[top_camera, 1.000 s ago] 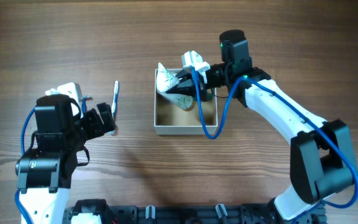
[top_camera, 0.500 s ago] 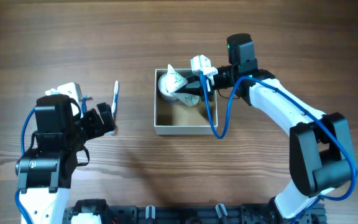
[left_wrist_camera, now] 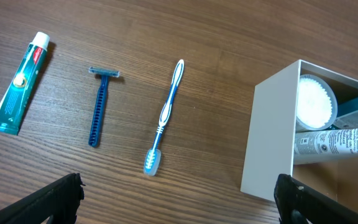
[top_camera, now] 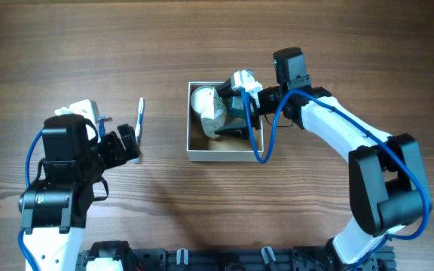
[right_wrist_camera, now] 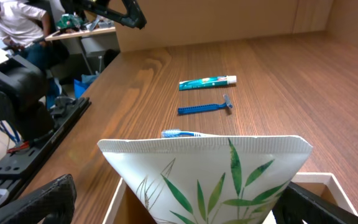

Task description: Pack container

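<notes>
Overhead: container (top_camera: 224, 157) sits mid-table, with the right gripper (top_camera: 236, 120) down inside it over a leaf-print tube (top_camera: 214, 124) that lies next to a round white jar (top_camera: 200, 98). Right wrist: jaws spread wide with a gap on one side of the tube, so it isn't clamped. Left gripper (top_camera: 130, 143) is spread and empty, well left of the container, near a toothbrush (top_camera: 139, 118).

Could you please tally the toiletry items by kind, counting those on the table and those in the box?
Tubes: 2, teal toothpaste and white tube
Razor: 1
Toothbrush: 1
Round jar: 1
Other teal item: 1
Total: 6, with 3 inside the container
</notes>
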Controlling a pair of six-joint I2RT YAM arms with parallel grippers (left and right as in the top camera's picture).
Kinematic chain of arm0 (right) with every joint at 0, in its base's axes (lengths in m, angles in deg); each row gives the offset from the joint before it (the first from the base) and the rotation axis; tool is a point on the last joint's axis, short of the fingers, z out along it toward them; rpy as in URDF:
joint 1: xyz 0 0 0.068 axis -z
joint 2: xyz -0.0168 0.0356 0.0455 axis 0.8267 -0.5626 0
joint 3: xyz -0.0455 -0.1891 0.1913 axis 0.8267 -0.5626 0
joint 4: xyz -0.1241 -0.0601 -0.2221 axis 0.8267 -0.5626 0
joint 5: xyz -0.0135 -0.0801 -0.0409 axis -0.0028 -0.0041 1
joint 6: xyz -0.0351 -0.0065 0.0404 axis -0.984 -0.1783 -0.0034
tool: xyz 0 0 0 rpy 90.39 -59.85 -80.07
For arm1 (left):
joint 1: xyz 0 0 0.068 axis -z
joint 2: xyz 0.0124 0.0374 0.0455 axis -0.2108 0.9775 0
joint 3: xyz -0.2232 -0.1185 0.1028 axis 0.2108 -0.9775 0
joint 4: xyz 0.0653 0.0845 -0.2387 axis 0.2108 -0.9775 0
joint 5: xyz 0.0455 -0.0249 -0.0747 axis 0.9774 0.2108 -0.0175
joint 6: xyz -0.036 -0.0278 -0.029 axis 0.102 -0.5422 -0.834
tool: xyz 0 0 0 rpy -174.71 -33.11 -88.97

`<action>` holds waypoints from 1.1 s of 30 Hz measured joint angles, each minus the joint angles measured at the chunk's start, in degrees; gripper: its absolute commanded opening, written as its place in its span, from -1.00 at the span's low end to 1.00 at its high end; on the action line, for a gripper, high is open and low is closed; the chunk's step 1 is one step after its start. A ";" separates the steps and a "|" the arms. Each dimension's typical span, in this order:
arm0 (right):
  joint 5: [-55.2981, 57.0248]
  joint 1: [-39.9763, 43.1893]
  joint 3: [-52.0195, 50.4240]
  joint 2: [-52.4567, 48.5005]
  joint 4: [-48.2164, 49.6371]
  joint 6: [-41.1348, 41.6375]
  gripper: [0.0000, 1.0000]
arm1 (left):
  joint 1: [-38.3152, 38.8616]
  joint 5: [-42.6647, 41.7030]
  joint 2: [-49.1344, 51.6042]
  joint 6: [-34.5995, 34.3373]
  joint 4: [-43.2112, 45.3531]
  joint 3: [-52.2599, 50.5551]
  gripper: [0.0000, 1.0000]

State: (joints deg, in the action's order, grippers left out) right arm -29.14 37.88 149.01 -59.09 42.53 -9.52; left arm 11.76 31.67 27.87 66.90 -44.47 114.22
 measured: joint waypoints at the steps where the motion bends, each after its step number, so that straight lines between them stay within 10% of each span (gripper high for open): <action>1: -0.24 0.00 0.00 0.00 0.02 0.22 0.99 | 0.00 0.00 0.00 0.00 0.00 0.00 0.99; 17: 14.47 0.00 -0.07 20.15 1.44 25.11 0.99 | 0.00 0.00 0.00 0.00 0.00 0.00 0.99; 22: 48.06 3.15 1.22 29.03 -22.38 41.38 1.00 | 0.00 0.00 0.00 0.00 -0.02 0.07 1.00; 33: 64.89 -5.27 5.70 31.93 -40.33 47.43 0.99 | 0.00 0.00 0.00 0.00 0.42 0.09 0.99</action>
State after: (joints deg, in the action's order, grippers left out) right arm 35.75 32.61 154.71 -27.16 2.21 37.91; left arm 11.76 31.67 27.87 66.90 -44.05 114.30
